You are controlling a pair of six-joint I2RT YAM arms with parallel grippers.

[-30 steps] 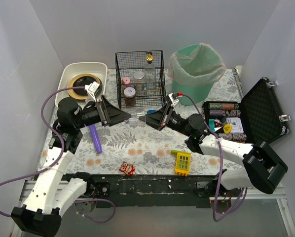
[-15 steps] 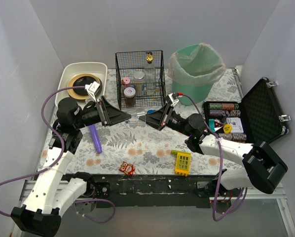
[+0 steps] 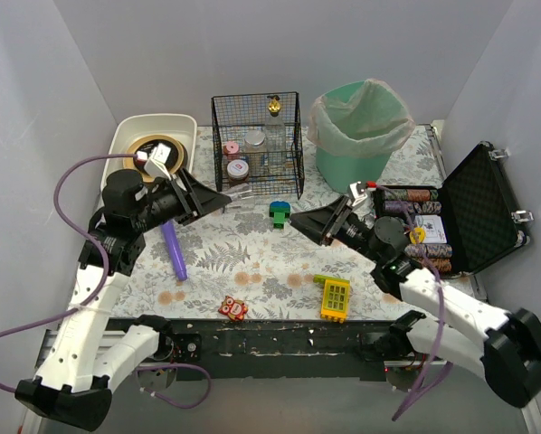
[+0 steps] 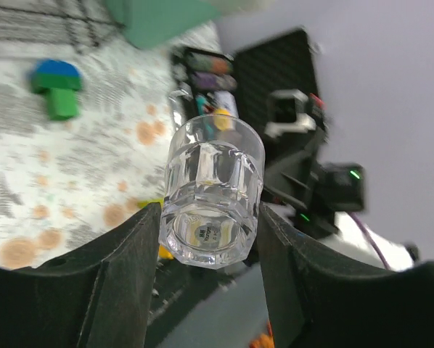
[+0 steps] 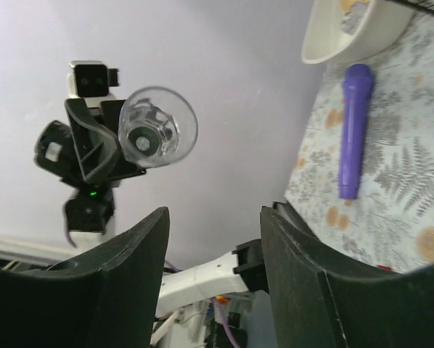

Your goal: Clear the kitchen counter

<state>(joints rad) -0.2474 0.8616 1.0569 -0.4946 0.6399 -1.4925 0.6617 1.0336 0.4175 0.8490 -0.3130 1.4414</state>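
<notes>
Drawing back rightward, the right claw [image 3: 298, 221] is now hanging wide open and empty, while the left claw [image 3: 227, 201] is clamping the clear glass [image 4: 213, 192] alone, holding it raised near the wire basket [image 3: 257, 145]. Below both arms the flower-print bench [image 3: 252, 258] is stretching out, bearing a green-and-blue block [image 3: 279, 211] between the two claws.

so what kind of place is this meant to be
Probably a lab test cell staged as a kitchen: bare white walls box in a cloth-covered counter, with a wire basket of jars and a lined bin.
</notes>
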